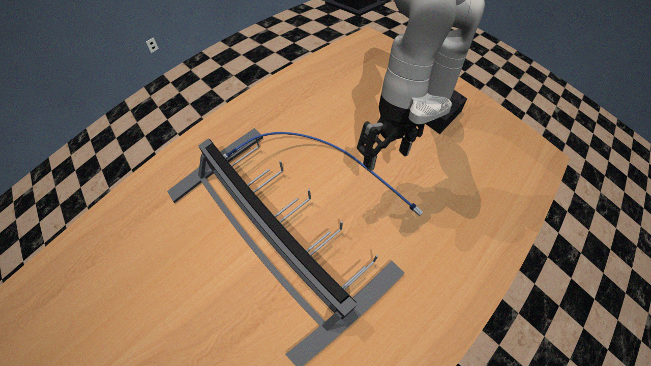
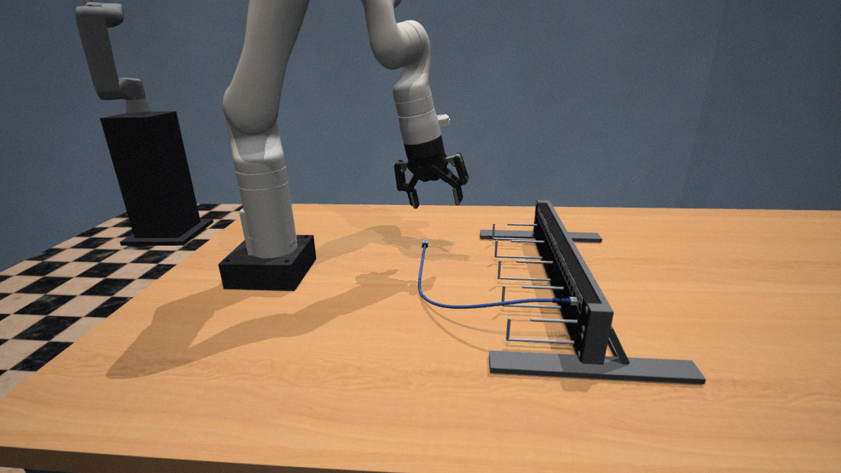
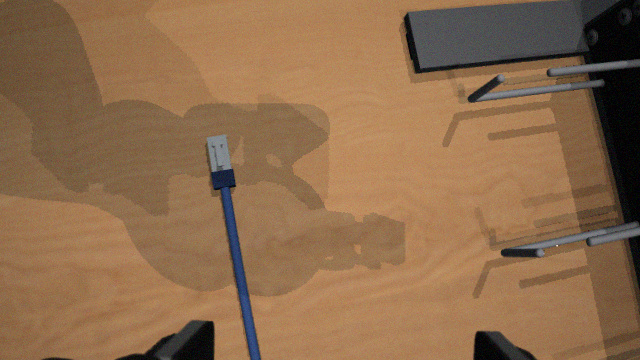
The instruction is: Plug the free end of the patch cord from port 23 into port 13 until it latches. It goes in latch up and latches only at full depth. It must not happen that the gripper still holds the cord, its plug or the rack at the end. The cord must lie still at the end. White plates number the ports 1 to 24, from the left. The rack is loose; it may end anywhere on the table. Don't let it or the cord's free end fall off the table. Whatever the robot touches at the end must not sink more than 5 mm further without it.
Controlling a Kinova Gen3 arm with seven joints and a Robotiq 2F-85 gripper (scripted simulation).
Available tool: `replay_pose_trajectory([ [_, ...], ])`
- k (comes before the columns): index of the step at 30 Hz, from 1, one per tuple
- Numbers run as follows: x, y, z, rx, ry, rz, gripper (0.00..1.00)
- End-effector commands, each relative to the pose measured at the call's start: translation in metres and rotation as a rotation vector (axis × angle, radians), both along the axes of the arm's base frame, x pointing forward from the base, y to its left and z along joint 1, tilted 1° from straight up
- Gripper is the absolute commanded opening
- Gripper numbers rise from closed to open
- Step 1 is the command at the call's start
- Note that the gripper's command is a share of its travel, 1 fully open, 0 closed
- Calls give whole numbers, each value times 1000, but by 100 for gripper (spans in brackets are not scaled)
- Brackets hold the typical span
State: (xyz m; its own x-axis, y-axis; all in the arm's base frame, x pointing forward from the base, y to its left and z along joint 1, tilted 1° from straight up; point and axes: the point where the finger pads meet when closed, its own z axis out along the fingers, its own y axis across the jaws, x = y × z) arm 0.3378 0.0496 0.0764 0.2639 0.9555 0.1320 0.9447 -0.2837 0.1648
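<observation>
The cord's free plug (image 1: 417, 210) (image 2: 425, 242) (image 3: 223, 152) lies on the table, its latch side facing up in the wrist view. The blue cord (image 1: 336, 146) (image 2: 458, 306) (image 3: 237, 260) arcs from it to the other plug (image 1: 226, 155) (image 2: 572, 300), seated near one end of the rack (image 1: 275, 219) (image 2: 571, 259) (image 3: 620, 125). My gripper (image 1: 387, 161) (image 2: 436, 204) (image 3: 344, 345) is open and empty, above the table between the robot base and the rack. In the wrist view the free plug is ahead of the left finger. Port 13 cannot be made out.
Grey wire guides (image 1: 295, 207) (image 2: 526, 278) (image 3: 550, 245) stick out from the rack's port side. Flat rack feet (image 1: 377, 285) (image 2: 594, 367) (image 3: 495, 37) rest on the table. The robot base (image 1: 448, 116) (image 2: 267, 264) stands on the side facing the ports.
</observation>
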Motion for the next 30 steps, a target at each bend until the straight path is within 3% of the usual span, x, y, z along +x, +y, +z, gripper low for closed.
replay_pose_trajectory([
  [1, -2, 13, -4, -10, 20, 32, 100],
  [16, -19, 64, -31, -77, 149, 169, 100],
  [30, -26, 81, -40, -106, 196, 218, 100],
])
